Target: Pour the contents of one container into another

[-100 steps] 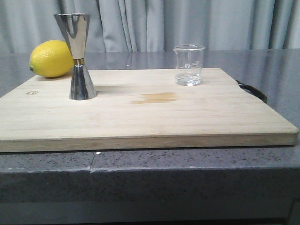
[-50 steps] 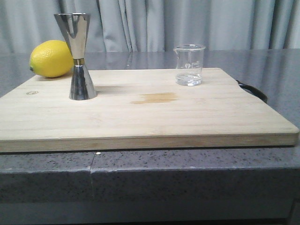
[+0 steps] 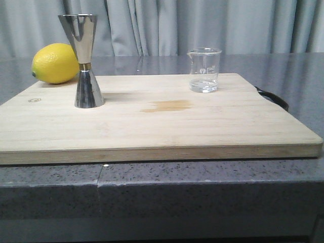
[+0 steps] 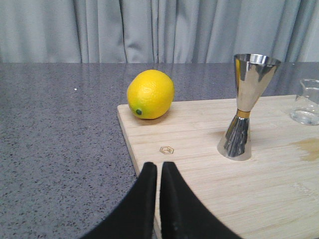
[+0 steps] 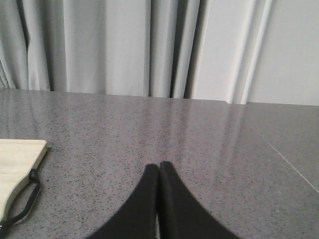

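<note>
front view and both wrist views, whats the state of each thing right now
beaker: upright on the board, a little clear liquid inside
jigger: upright on the board, untouched
lemon: resting at the board's back corner
left gripper: shut, empty
right gripper: shut, empty

A pale wooden cutting board [image 3: 167,126] lay flat on the speckled grey countertop [image 3: 202,174], with a darker amber stain [image 3: 167,106] near its middle and a small hexagonal mark [image 4: 166,150] stamped close to its left edge. A yellow lemon [image 3: 55,63] rested at the board's far left corner, partly on the wood and right at its edge, its dark stem end turned toward the left side. A black cord loop [image 3: 273,97] hung from the board's right edge onto the countertop, and pleated grey curtains [image 3: 167,25] closed off the background.
</note>
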Robot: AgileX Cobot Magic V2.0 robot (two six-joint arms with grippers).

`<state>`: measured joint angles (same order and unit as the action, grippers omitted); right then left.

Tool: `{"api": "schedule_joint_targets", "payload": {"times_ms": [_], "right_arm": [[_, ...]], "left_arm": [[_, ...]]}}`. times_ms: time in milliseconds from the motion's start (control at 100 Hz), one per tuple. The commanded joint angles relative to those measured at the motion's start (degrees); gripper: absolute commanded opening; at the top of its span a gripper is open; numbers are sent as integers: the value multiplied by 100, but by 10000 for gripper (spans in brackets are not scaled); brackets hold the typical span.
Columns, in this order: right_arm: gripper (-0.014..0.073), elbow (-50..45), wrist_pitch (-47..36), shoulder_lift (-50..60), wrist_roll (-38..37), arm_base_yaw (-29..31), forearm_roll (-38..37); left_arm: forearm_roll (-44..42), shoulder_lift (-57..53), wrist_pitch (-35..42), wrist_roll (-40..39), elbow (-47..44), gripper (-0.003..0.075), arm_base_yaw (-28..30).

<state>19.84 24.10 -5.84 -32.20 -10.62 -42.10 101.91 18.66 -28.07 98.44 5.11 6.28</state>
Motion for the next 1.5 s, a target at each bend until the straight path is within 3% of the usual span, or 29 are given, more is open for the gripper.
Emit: {"api": "schedule_joint_targets", "payload": {"times_ms": [0,190,340,550,680,770,940,1040,1110,1200,1420,1490], "right_arm": [[-75,128,-288,-47,10,37,-137],[-75,128,-288,-47,10,37,-137],[-75,128,-288,-47,10,37,-137],[-75,128,-288,-47,10,37,-137],[-75,128,-288,-47,10,37,-137],[-75,128,-288,-47,10,37,-137],[-75,128,-288,-47,10,37,-137],[-75,128,-288,-47,10,37,-137],[-75,128,-288,-47,10,37,-137],[-75,128,-288,-47,10,37,-137],[-75,128,-288,-47,10,37,-137],[-75,128,-288,-47,10,37,-137]], "left_arm": [[269,38,-125,-38,158,-19,-99],[307,-53,-30,-38,78,-19,-561],[361,-386,1079,-38,64,-19,-805],[347,-1144,2055,-38,64,-20,-875],[-462,-1375,2110,-233,64,-19,-875],[-2260,-1416,2099,-1963,64,-19,-875],[-7311,-1429,1658,-7649,64,-20,-875],[-9035,-1429,1406,-9583,64,-19,-875],[-9670,-1464,1395,-10096,64,-19,-875],[-10009,-1545,1586,-10136,38,-20,-875],[-10116,-1647,3745,-10203,-746,-19,-875],[-10249,-1647,3594,-10212,-718,-19,-875]]}}
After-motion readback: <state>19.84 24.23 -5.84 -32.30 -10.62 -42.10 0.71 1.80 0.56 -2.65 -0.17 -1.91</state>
